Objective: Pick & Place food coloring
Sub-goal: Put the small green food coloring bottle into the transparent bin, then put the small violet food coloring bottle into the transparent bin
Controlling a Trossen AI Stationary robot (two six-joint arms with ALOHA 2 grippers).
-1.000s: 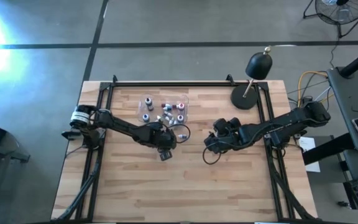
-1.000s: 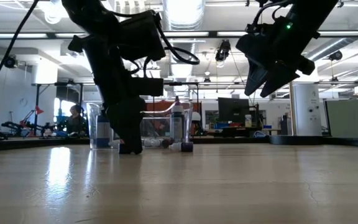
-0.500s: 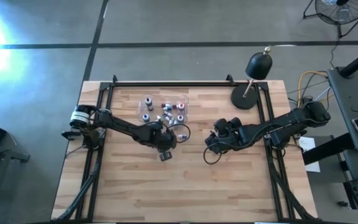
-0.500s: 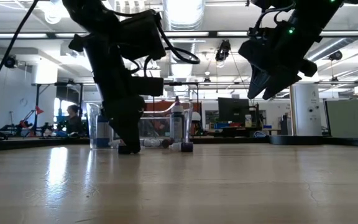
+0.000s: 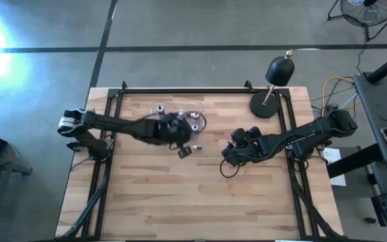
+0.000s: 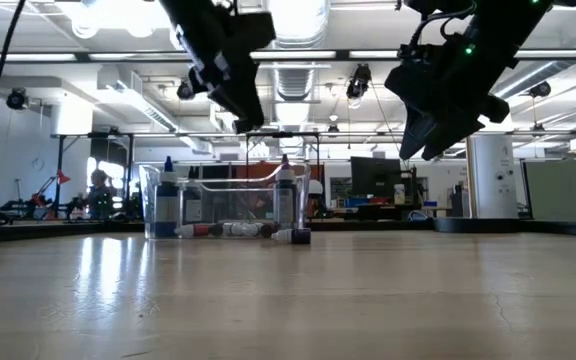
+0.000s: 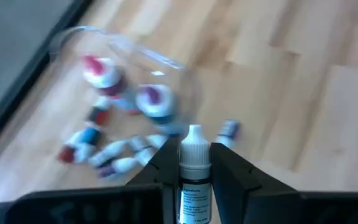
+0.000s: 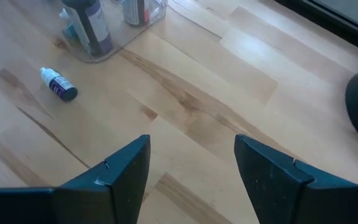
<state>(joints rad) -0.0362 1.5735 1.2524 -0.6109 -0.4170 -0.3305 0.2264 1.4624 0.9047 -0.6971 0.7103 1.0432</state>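
My left gripper (image 5: 180,140) is up in the air by the clear plastic tray (image 5: 200,107), shut on one small food coloring bottle (image 7: 193,171) with a white cap. It also shows high in the low view (image 6: 236,95). Several more bottles stand or lie in the tray (image 7: 123,99), some with red or blue. One loose bottle (image 5: 195,146) lies on its side on the wood, near the tray; it also shows in the right wrist view (image 8: 59,84). My right gripper (image 5: 228,156) hangs open and empty above the table's middle right. My left gripper pinches the bottle's body (image 7: 193,193) between its two fingers, just below the white cap (image 7: 193,149). The bottle lies along the fingers, and its cap sticks out past the fingertips. The fingers slant down toward the tray. The bottle is lifted clear of the table.
A black lamp with a round base (image 5: 264,105) stands at the table's far right corner. A black frame rail (image 5: 180,91) runs along the far edge. Bare wood fills the near half of the table (image 5: 193,202).
My left gripper has risen from the table top, where it stood just near of the tray, and has gone toward the far edge to the tray, and it has closed on the bottle. The loose bottle on the wood has stayed where it was.
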